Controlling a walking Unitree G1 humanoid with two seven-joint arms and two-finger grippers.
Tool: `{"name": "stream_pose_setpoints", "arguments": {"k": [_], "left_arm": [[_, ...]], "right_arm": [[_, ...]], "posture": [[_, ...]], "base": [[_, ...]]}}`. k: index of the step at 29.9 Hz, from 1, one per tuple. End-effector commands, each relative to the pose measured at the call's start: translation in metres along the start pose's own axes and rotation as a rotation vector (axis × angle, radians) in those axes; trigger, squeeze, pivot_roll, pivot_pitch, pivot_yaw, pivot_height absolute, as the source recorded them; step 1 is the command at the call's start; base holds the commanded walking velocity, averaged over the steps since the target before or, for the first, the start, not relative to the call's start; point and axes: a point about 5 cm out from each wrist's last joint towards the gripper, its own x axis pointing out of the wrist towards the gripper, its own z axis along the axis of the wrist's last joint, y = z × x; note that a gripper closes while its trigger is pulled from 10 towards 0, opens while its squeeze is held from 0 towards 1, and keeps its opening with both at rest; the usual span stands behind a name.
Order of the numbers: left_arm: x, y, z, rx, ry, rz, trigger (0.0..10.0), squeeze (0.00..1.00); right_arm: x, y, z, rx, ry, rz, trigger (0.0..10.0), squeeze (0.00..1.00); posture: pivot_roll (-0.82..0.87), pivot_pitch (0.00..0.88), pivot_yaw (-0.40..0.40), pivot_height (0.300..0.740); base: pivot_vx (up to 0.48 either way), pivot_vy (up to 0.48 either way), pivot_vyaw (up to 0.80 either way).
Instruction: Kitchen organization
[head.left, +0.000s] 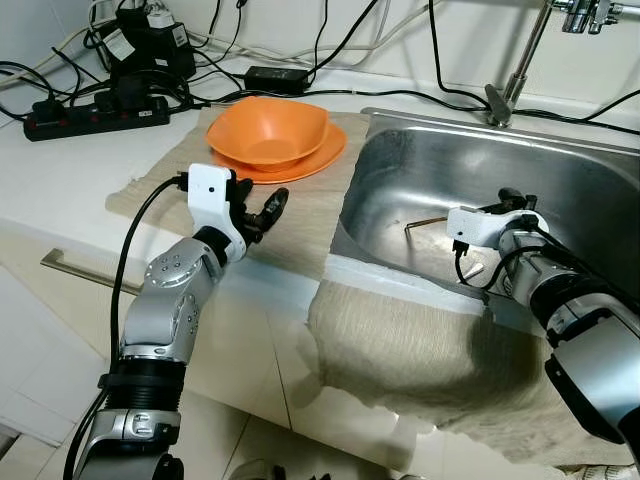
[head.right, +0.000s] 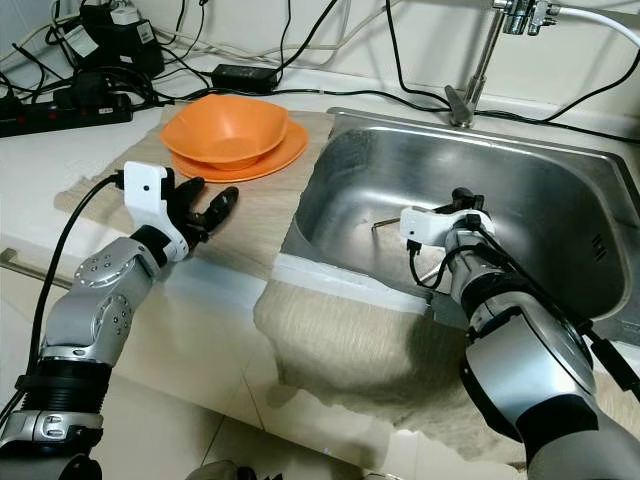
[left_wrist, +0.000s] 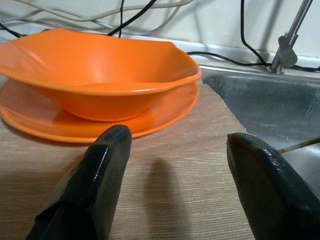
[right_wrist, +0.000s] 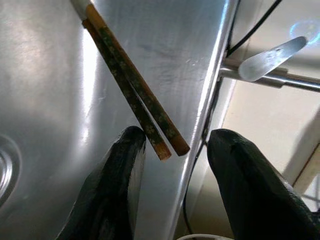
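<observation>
The right gripper (right_wrist: 172, 165) had its fingers wide around the thin, stiff, slippery-looking chopsticks (right_wrist: 132, 82), best pinched near their ends.

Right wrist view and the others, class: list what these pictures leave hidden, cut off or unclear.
1. Pair of brown patterned wooden chopsticks: far ends cut off by the right wrist view's edge.
2. Flat orange plastic plate: middle hidden by the orange plastic bowl on it.
3. Chrome tap: spout cut off by the eye view's top edge.
4. Steel sink: near floor hidden by the right arm.
</observation>
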Motion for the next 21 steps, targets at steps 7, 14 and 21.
{"name": "stream_pose_setpoints", "arguments": {"k": [7, 14, 21], "left_arm": [[0.005, -0.001, 0.005, 0.011, -0.012, -0.004, 10.0, 0.0], [0.005, -0.002, 0.004, 0.009, -0.009, -0.005, 10.0, 0.0], [0.005, -0.001, 0.004, 0.011, -0.006, -0.005, 10.0, 0.0]], "right_arm": [[0.002, -0.018, 0.008, 0.017, -0.029, -0.054, 10.0, 1.0], [0.001, -0.01, 0.011, 0.008, -0.04, -0.034, 10.0, 1.0], [0.0, -0.001, 0.011, -0.005, -0.043, -0.006, 10.0, 1.0]], "posture": [[0.06, 0.0, 0.002, 0.74], [0.06, 0.0, 0.003, 0.74], [0.06, 0.001, 0.007, 0.74]], "base": [[0.0, 0.0, 0.0], [0.0, 0.0, 0.0], [0.0, 0.0, 0.0]]}}
